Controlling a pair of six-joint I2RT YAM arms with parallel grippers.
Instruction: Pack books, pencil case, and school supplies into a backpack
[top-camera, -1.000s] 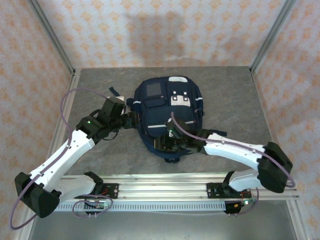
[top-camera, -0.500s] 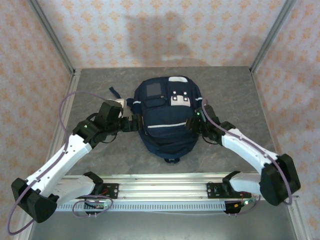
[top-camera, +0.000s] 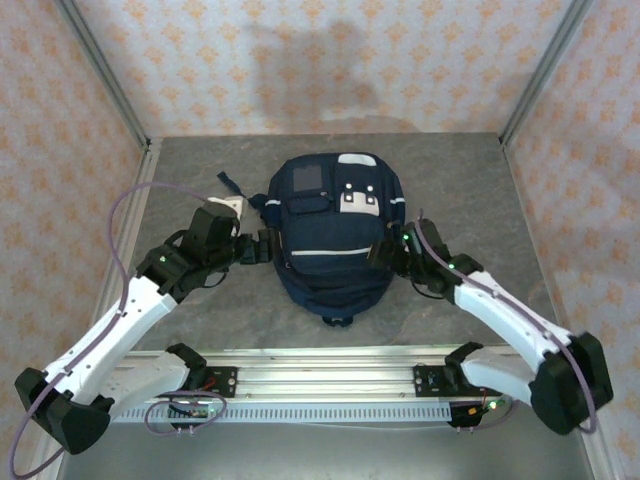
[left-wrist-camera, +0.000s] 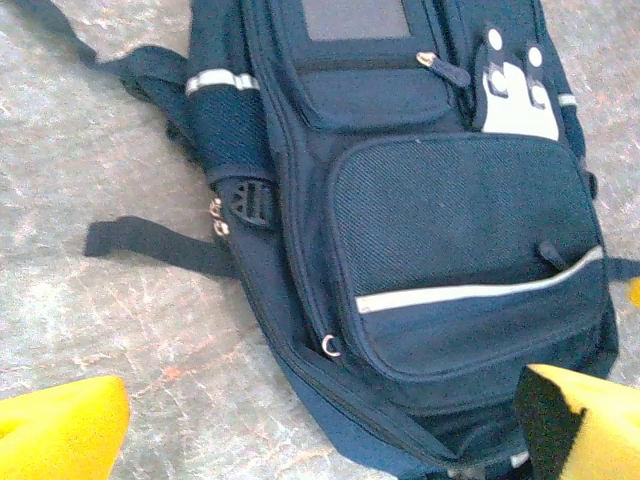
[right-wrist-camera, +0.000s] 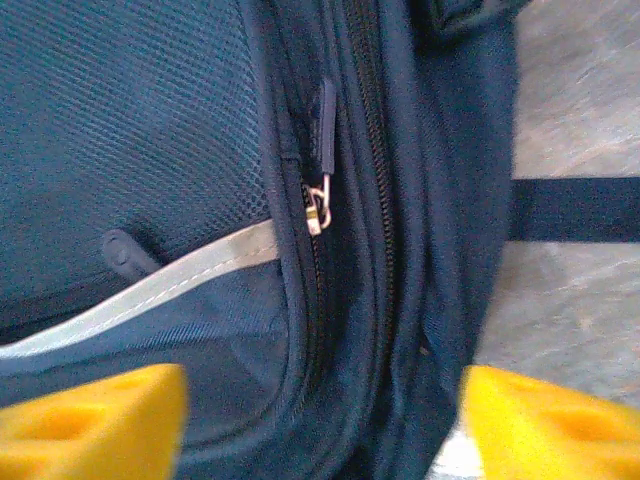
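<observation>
The navy backpack (top-camera: 330, 235) lies flat in the middle of the table, front pocket up, with a pale grey stripe (left-wrist-camera: 470, 292) and white patches (left-wrist-camera: 515, 95). My left gripper (top-camera: 266, 249) is at its left side, open; its yellow fingertips (left-wrist-camera: 55, 435) straddle the bag's lower corner without touching it. At the bag's right side my right gripper (top-camera: 381, 256) stands open, with its yellow fingers (right-wrist-camera: 90, 425) either side of the zipped seam. A metal zipper pull (right-wrist-camera: 317, 208) hangs just beyond them. The books, pencil case and school supplies are out of view.
Dark straps (left-wrist-camera: 150, 243) trail from the backpack's left side onto the grey table (top-camera: 470, 190). Another strap (right-wrist-camera: 575, 208) runs off to the right. An aluminium rail (top-camera: 320, 380) crosses the near edge, and patterned walls close in the back and sides.
My right arm swung from the backpack's near end round to its right side, and its jaws opened wide. The left gripper opened fully and stayed about where it was beside the bag.
</observation>
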